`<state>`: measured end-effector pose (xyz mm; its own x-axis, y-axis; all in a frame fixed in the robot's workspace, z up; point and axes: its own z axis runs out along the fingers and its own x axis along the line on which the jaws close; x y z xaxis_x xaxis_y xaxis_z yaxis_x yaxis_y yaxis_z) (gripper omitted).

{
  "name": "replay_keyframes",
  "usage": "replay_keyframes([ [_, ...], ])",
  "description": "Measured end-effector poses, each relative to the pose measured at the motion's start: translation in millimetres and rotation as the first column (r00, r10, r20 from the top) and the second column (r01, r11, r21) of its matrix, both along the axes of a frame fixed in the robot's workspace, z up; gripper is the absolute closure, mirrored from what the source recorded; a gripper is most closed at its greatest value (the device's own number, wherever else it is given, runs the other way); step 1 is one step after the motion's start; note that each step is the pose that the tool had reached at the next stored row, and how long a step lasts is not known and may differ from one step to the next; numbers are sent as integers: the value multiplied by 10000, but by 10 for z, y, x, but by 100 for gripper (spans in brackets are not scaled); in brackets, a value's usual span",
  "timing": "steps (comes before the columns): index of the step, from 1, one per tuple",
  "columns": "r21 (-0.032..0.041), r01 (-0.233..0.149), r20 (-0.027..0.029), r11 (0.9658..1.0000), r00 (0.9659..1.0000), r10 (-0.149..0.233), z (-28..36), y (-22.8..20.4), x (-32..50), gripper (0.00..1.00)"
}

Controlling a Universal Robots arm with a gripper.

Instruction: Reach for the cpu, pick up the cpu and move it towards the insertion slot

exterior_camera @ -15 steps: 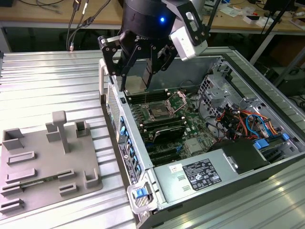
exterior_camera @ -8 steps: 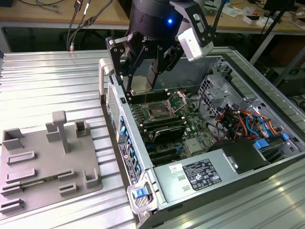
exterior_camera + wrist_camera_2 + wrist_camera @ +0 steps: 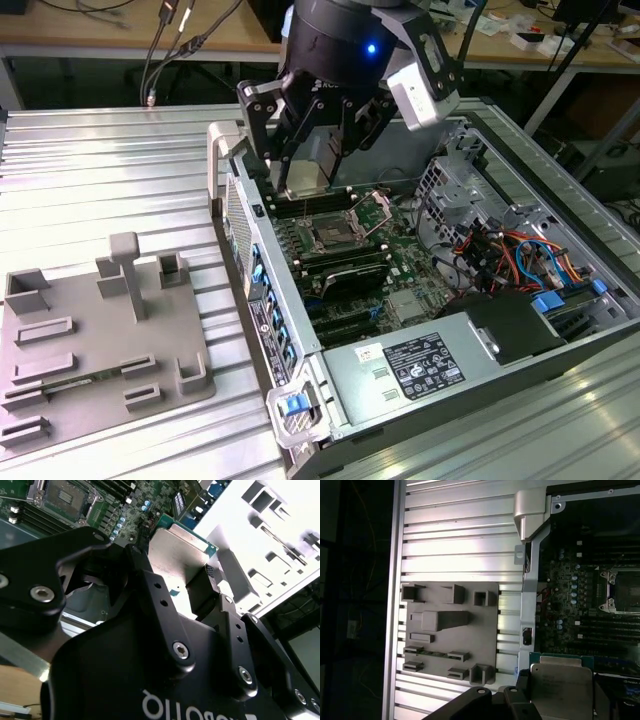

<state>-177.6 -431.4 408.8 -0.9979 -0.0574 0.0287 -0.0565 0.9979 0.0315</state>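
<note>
My gripper (image 3: 310, 178) is shut on the cpu (image 3: 308, 172), a flat silvery chip with a thin green rim. It hangs above the back of the open computer case. Both wrist views show the cpu (image 3: 181, 547) (image 3: 561, 682) clamped between the black fingers (image 3: 204, 591). The insertion slot (image 3: 330, 238) is a square socket with a shiny frame and dark centre on the green motherboard, below and a little to the exterior view's right of the held chip. It is also seen in both wrist views, insertion slot (image 3: 622, 589) (image 3: 64, 497), and nothing lies in it.
The grey plastic fixture tray (image 3: 100, 340) with upright pegs lies on the ribbed metal table at the exterior view's left. The case wall (image 3: 250, 270), long black memory slots (image 3: 345, 270), cable bundles (image 3: 500, 255) and a power supply (image 3: 420, 365) surround the socket.
</note>
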Motion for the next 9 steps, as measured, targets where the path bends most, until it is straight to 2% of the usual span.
replay_keyframes([
  [9, 0, -1, -1, 10000, 10000, 1, -6, 0, 37, 45],
])
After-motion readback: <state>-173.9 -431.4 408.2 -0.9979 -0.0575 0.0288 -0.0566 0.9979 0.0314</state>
